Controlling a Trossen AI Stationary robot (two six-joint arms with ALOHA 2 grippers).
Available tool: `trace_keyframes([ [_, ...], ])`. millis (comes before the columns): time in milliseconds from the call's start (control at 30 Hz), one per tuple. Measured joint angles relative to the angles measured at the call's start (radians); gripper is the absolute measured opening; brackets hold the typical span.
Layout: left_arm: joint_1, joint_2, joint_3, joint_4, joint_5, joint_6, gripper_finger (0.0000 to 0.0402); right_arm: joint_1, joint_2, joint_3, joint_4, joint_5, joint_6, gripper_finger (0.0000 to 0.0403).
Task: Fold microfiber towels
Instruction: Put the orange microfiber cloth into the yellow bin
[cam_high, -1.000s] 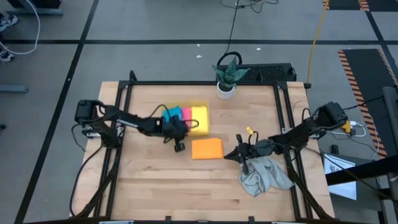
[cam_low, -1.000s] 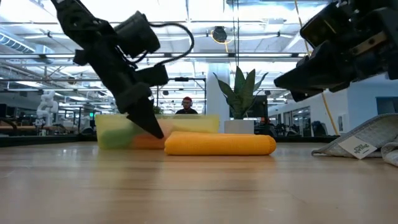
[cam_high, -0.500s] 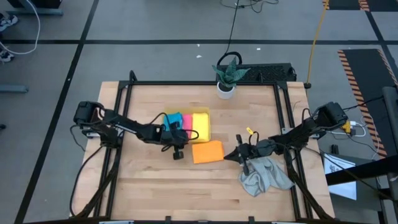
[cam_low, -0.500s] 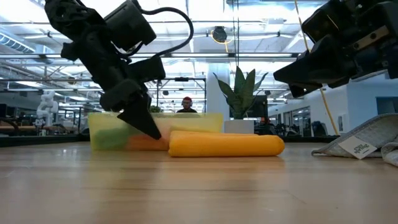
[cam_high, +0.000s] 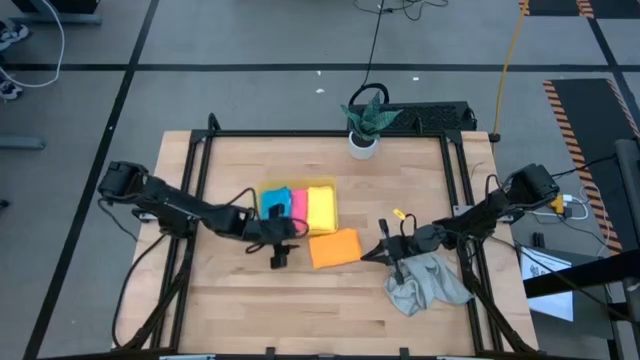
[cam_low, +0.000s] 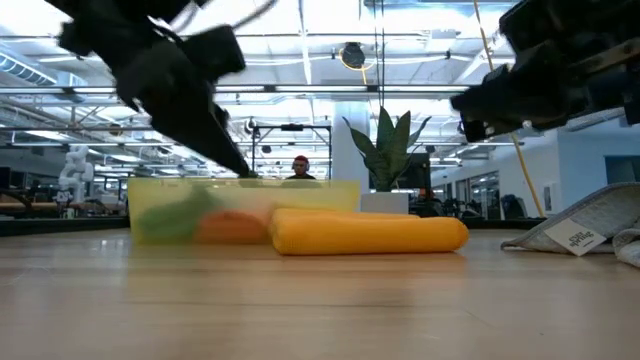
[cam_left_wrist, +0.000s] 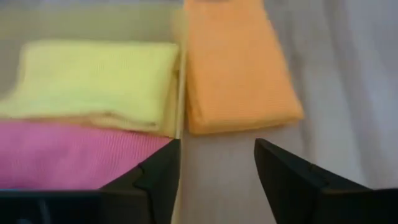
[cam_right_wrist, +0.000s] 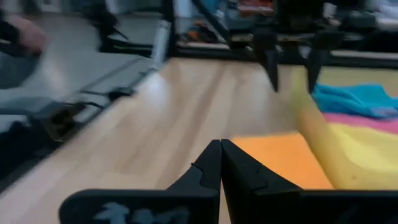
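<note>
A translucent yellow tray (cam_high: 262, 192) holds folded blue (cam_high: 276, 203), pink (cam_high: 298, 205) and yellow (cam_high: 321, 205) towels side by side. A folded orange towel (cam_high: 334, 248) lies flat on the table just outside the tray's near right corner. A crumpled grey towel (cam_high: 428, 283) lies at the near right. My left gripper (cam_left_wrist: 217, 180) is open and hovers above the tray's near wall (cam_left_wrist: 180, 93), between the pink towel (cam_left_wrist: 68, 162) and the orange towel (cam_left_wrist: 239, 68). My right gripper (cam_high: 383, 250) is shut and hovers between the orange and grey towels.
A potted plant (cam_high: 363, 140) stands at the table's far edge. A black metal frame (cam_high: 330, 133) runs around the tabletop. Bare wood stretches along the near edge and the left side.
My left gripper has moved toward the table's near edge and a little left, rising off the tray's near wall. The tray with its towels has slid toward the near edge. The orange towel has shifted slightly nearer and turned a little.
</note>
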Motion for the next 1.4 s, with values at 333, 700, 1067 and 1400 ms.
trace_keyframes([
  [333, -0.252, -0.003, 0.000, 0.254, -0.294, 0.089, 0.0125, 0.042, 0.000, 0.023, 0.006, -0.020, -0.098, 0.0001],
  [700, -0.328, 0.265, 0.121, 0.498, -0.423, 0.305, 0.0086, 0.047, 0.027, 0.057, -0.023, -0.013, -0.144, 0.0043],
  [1067, -0.295, 0.536, 0.471, 0.284, -0.371, 0.461, 0.0108, 0.047, 0.028, 0.057, -0.075, 0.011, -0.118, 0.0070],
  [1400, -0.174, 0.566, 0.529, -0.055, -0.264, 0.110, 0.0127, 0.031, 0.028, 0.057, -0.239, 0.390, 0.170, 0.0054],
])
